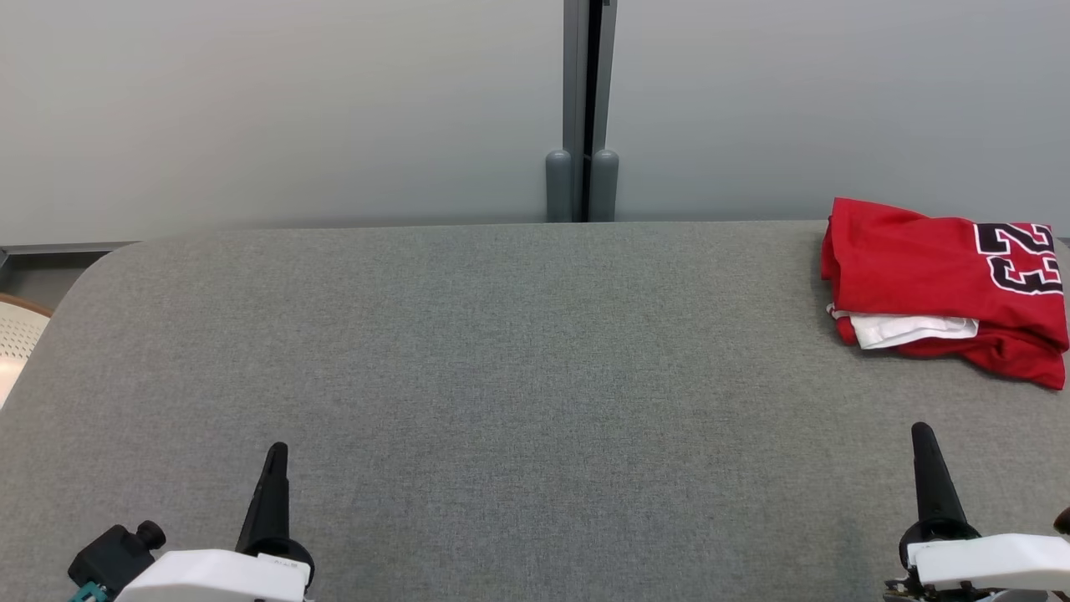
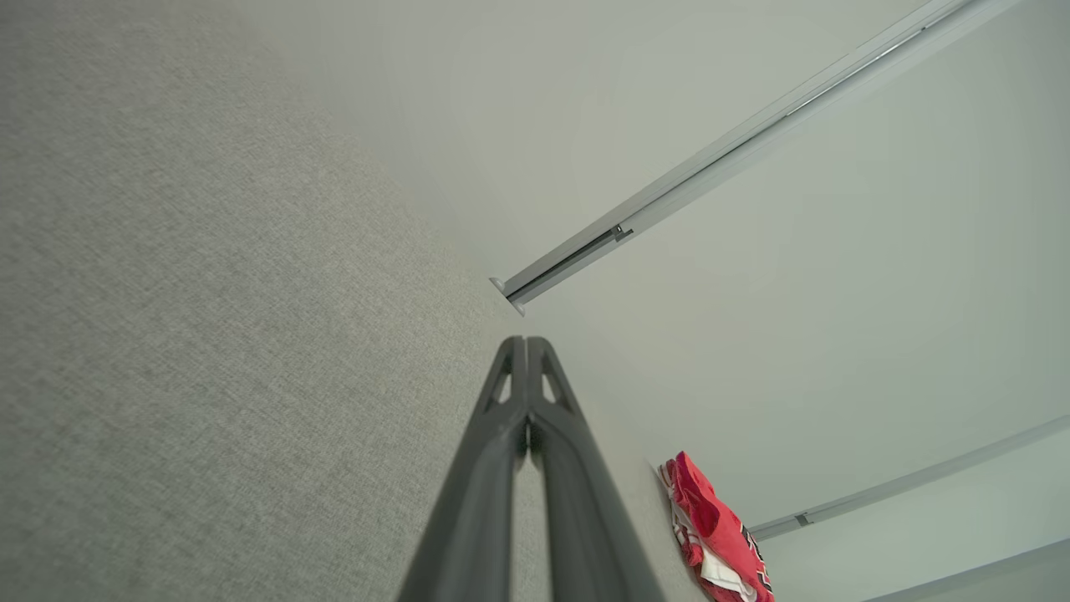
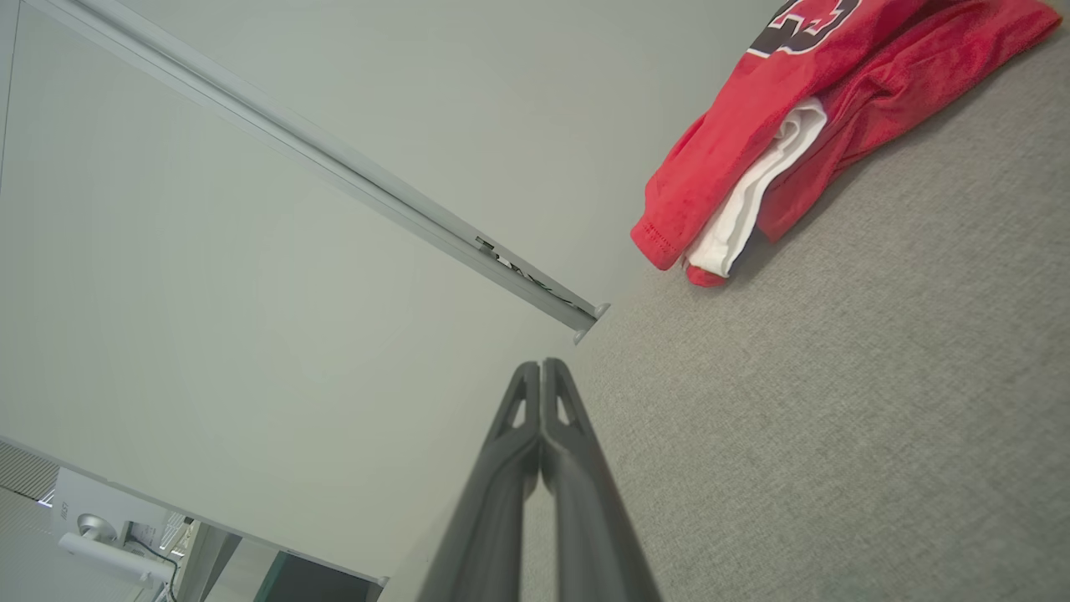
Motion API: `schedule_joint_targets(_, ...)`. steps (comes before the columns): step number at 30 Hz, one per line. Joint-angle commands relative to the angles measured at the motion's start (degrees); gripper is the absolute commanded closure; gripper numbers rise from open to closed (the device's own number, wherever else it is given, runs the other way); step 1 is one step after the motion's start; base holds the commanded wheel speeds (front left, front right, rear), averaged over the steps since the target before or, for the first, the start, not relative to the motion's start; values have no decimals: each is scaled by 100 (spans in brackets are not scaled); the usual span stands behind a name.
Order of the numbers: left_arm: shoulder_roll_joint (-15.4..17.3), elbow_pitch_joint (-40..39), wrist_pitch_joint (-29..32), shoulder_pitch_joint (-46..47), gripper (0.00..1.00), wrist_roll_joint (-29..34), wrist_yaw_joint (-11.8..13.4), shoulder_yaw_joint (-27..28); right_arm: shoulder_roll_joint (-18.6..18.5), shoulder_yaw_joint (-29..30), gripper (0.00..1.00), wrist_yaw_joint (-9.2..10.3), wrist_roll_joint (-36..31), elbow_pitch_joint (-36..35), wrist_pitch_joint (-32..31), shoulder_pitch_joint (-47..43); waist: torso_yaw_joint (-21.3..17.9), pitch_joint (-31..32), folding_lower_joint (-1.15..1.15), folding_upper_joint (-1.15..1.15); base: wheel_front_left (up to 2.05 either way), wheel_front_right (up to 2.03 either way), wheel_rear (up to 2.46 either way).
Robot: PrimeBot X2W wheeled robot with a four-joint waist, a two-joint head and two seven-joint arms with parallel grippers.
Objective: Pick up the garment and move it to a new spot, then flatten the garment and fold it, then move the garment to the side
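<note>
Head view: the folded red jersey garment (black number on it) lies at the far right of the grey fabric table. The left claw and the right claw are both closed and empty, well apart from it.

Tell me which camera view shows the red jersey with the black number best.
The head view: the red jersey lies almost whole on the grey fabric surface, its number 23 readable. The right wrist view shows it larger but cut off at the top. The left wrist view shows a small, edge-on sliver.
</note>
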State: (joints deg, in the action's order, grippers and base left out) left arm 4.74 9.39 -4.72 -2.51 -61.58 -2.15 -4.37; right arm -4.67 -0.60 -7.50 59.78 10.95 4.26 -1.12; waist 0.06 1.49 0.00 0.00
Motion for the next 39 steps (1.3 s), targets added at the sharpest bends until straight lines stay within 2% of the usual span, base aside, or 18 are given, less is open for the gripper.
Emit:
schedule_joint_targets(1, 40, -27, 32, 180, 100, -180, -55, 63, -43, 31, 100, 0, 180, -22, -43, 152, 0, -3, 0, 0, 0, 0, 0)
schedule_joint_targets(26, 41, 190, 422, 505, 100, -1619, -284, 405, -19, 243, 100, 1, 1671, 122, -441, 419, -2, -66, 0, 0, 0, 0, 0)
schedule_joint_targets(39, 32, 281, 587, 635, 100, -2165, -369, 548, -2, 332, 100, 1, 2250, 183, -605, 525, -4, -95, 0, 0, 0, 0, 0)
